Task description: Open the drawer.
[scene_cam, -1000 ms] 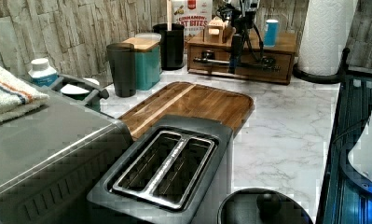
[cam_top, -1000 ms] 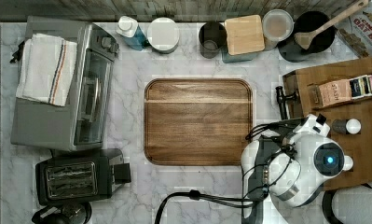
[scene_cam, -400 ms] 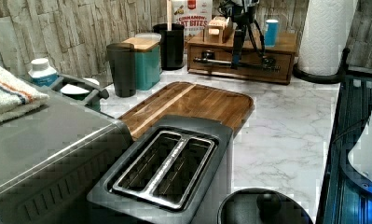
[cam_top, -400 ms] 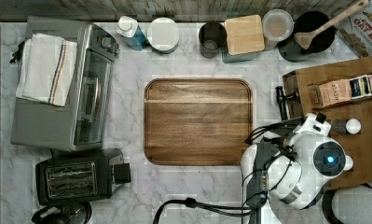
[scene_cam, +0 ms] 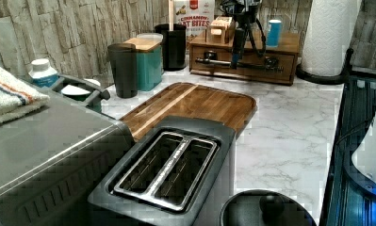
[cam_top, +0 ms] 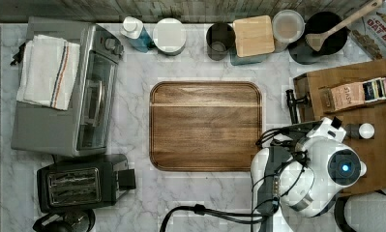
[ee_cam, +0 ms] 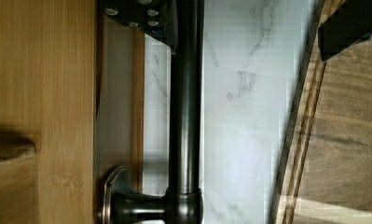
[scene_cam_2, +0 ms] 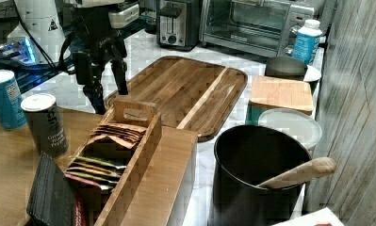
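Drawer (scene_cam: 251,74) set as the front of the wooden box (cam_top: 374,77) at the top view's right edge of the table (cam_top: 205,198), facing the cutting board (cam_top: 205,125). Apparently flush with the box in the left view, so judged not yet pulled out. Long black handle (ee_cam: 186,116) running across that front on its posts. End effector (scene_cam_2: 108,87) lowered over the handle with jaws spread wide: in the wrist view one of the fingers (ee_cam: 146,18) tucked between drawer front and bar, close against the bar, the other well off on the cutting-board side; bar straddled, nothing clamped. Reach and alignment judged done; left to do, either closing on the bar or hooking it with the inner finger, then the whole pull away from the box. Hard to make out: a shaded grey band between box top and drawer front in the wrist view, either shadow or a first crack of opening, not possible to say which. In the top view much of the handle hidden under the arm (cam_top: 321,169), one end alone exposed. In the wrist view just one post inside the edge, the bar's far end cut off. Drawer contents and depth of travel unknown.
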### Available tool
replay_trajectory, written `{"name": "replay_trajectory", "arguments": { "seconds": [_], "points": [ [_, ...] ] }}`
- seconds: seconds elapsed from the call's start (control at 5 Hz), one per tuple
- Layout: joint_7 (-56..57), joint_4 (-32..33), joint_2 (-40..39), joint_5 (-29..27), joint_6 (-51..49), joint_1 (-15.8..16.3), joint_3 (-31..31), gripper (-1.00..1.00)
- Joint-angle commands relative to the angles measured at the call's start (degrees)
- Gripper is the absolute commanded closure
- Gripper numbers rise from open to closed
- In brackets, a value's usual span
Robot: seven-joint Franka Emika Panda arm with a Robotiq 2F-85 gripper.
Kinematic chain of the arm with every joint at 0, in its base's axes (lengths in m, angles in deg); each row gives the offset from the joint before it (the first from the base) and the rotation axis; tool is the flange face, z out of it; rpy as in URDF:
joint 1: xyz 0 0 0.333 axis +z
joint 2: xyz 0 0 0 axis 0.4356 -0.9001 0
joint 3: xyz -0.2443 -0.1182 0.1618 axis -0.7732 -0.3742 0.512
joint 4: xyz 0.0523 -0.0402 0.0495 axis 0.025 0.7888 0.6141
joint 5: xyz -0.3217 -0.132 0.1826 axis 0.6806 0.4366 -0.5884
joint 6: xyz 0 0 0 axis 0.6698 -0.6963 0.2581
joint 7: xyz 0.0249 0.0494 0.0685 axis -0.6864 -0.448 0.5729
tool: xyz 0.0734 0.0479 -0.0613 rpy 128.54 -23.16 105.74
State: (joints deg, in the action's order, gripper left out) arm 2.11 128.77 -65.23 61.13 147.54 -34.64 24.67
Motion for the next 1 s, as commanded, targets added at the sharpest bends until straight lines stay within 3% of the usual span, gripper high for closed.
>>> {"name": "replay_trajectory", "arguments": {
  "seconds": [0.2, 0.6, 0.8, 1.0],
  "points": [
    [-4.74, 1.4, 2.5, -0.8, 3.53, 0.61, 0.28, -1.0],
    [-33.55, 11.79, 11.2, 12.78, 3.44, 6.77, 1.41, -1.0],
    [-34.66, 15.9, 14.03, 8.43, 3.2, 8.36, 5.58, -1.0],
    [-39.54, 20.22, 16.91, 6.84, 5.37, 12.82, 8.01, -1.0]
  ]
}}
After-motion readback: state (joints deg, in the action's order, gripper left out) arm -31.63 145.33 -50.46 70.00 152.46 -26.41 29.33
